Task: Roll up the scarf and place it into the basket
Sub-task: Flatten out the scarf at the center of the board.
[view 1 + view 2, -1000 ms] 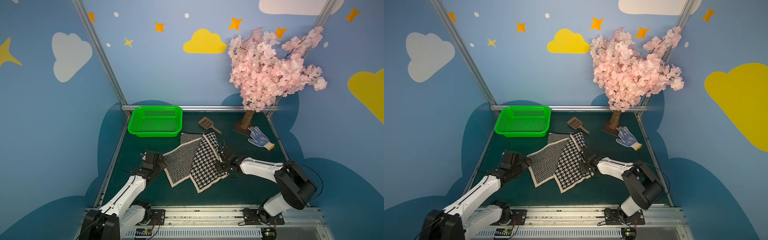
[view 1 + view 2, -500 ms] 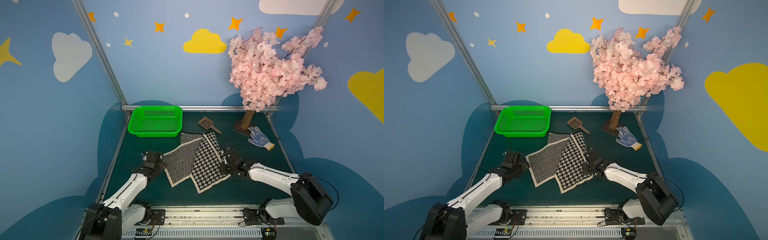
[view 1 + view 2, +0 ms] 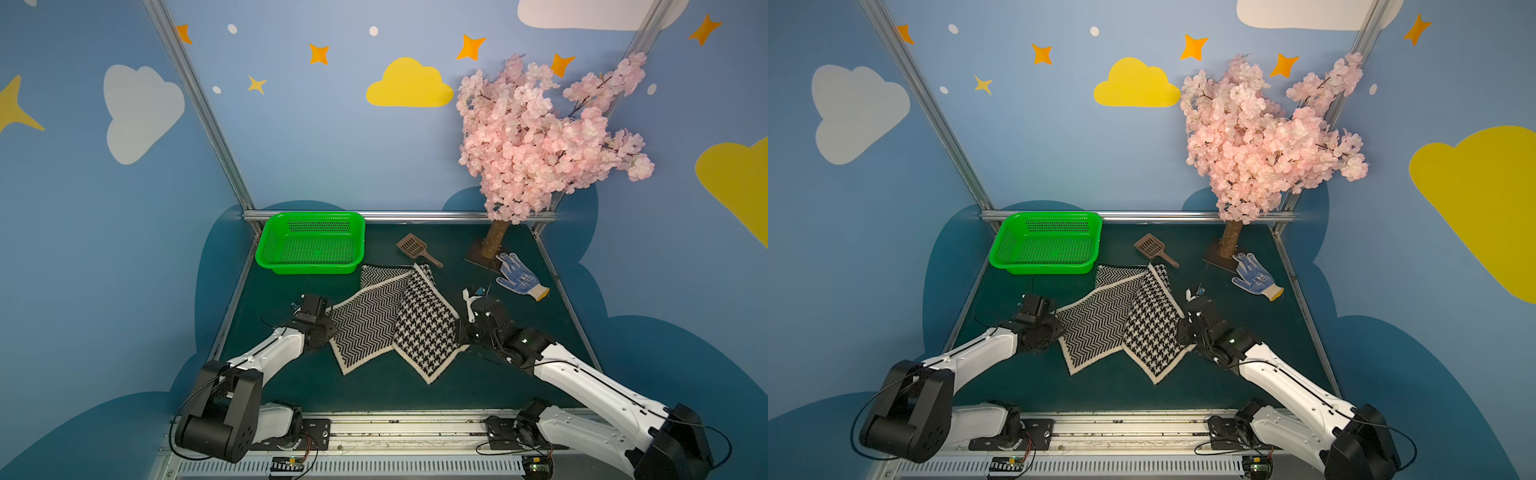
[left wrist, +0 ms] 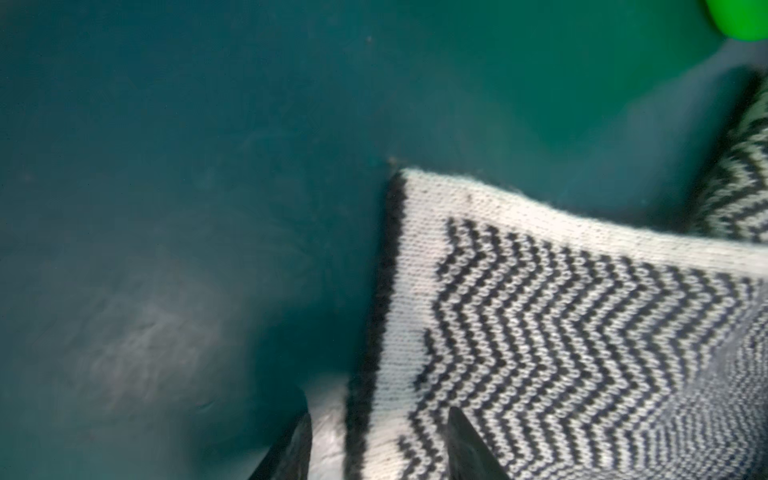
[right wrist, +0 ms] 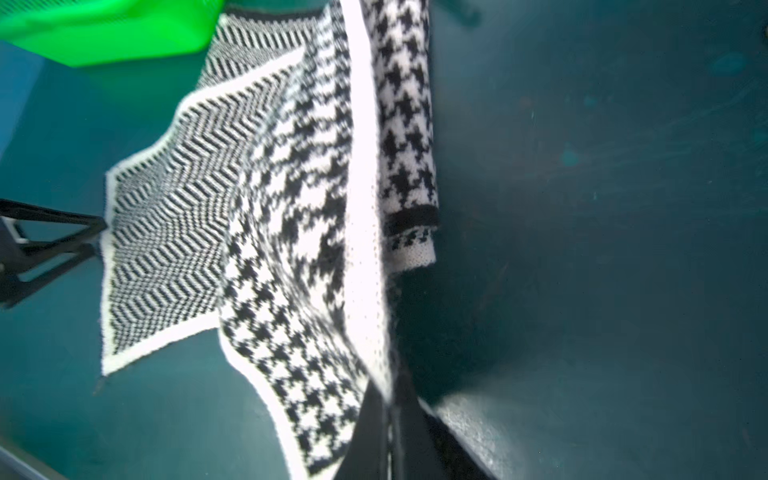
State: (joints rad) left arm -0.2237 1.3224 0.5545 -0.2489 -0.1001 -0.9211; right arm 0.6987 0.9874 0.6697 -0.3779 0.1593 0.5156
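Scarf (image 3: 419, 328) edge sits pinched in right end effector (image 5: 390, 397).

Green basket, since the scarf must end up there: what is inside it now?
Nothing shows inside the basket: its perforated floor looks bare in both top views. The scarf lies outside it. Only its near wall's inner face is hidden.

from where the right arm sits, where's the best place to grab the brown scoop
Probably the thin handle of the brown scoop, from above, jaws across it. The scoop lies flat with the handle pointing toward the near right; the slotted head looks too wide and low to pinch. The handle's tip ends near the scarf, so grip mid-handle.
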